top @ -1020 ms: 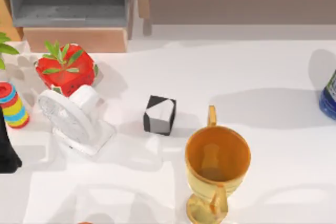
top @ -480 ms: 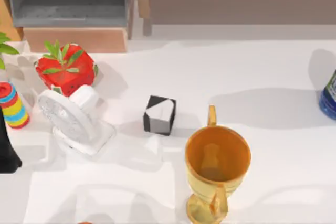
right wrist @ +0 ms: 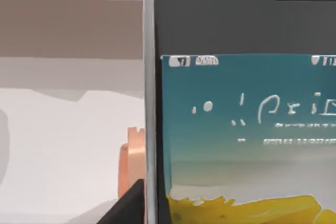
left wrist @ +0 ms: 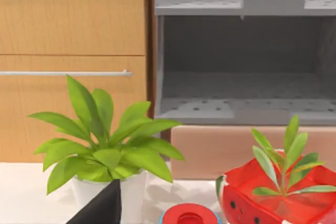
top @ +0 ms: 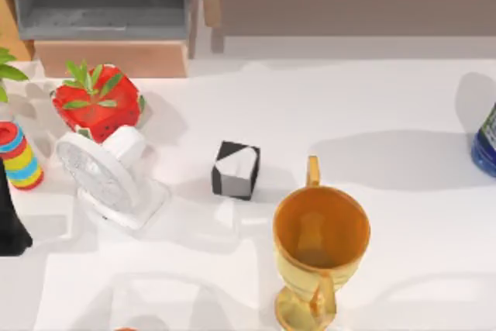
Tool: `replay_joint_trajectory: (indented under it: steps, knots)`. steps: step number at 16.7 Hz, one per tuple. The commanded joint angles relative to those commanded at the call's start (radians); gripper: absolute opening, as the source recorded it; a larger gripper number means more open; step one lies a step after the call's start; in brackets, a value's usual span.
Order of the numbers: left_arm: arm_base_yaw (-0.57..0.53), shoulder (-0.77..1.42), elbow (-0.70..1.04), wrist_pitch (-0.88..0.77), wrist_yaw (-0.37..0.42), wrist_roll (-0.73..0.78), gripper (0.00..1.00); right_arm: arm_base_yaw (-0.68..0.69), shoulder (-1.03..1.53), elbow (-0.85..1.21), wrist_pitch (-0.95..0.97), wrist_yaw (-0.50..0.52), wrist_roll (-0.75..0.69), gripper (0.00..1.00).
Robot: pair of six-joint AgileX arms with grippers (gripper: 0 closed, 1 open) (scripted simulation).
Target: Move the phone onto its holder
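Right gripper's state I cannot tell; phone [right wrist: 236, 108] looms close before my wrist camera, seemingly carried toward its holder.

Phone [right wrist: 247, 129], right wrist view: lit screen carries a top status strip and rows of small white characters on the teal area. None resolve into legible letters or numbers. No readable text, label or brand on any other object.
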Motion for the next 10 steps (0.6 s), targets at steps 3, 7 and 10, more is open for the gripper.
replay_joint_trajectory:
  steps: [3, 7, 10]
  knots:
    - [0.0, 0.0, 0.0, 0.0, 0.0, 0.0, 1.0, 0.079, 0.078, -0.004, 0.106, 0.0, 0.001, 0.0]
    - [0.0, 0.0, 0.0, 0.0, 0.0, 0.0, 1.0, 0.128, 0.131, -0.01, 0.168, 0.003, -0.005, 0.0]
    - [0.0, 0.0, 0.0, 0.0, 0.0, 0.0, 1.0, 0.128, 0.131, -0.01, 0.168, 0.003, -0.005, 0.0]
